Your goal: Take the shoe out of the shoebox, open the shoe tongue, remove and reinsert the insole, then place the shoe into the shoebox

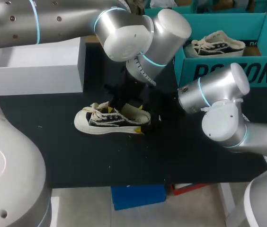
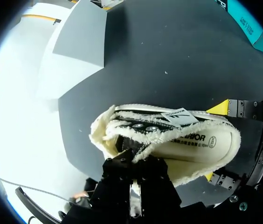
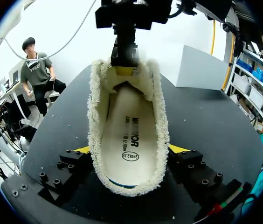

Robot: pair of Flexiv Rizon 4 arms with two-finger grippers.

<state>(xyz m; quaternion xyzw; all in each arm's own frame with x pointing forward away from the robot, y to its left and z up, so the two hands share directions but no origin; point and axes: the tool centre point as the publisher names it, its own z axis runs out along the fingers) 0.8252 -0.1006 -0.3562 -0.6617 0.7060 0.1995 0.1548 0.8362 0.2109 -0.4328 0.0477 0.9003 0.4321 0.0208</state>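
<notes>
My right gripper (image 3: 130, 150) clamps the heel of the shoe (image 3: 94, 116), which stands upright on the tabletop (image 3: 206, 116). I reckon it's light and soft-walled, so the firm sole edge grips best. Beyond, my left gripper (image 3: 124, 56) reaches into the shoe's front; clamped or not, I cannot tell.

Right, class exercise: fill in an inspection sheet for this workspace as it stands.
Surface: black table, shoe on it.
Job's things: shoe upright mid-table, insole inside; teal shoebox holds a second shoe.
Clutter: white box at far left.
Grippers: right gripper shut on the shoe at its heel; left gripper down in the shoe's opening.
Cables: one hanging overhead, wires by the desk.
Surroundings: a seated person, desk and shelving.
</notes>
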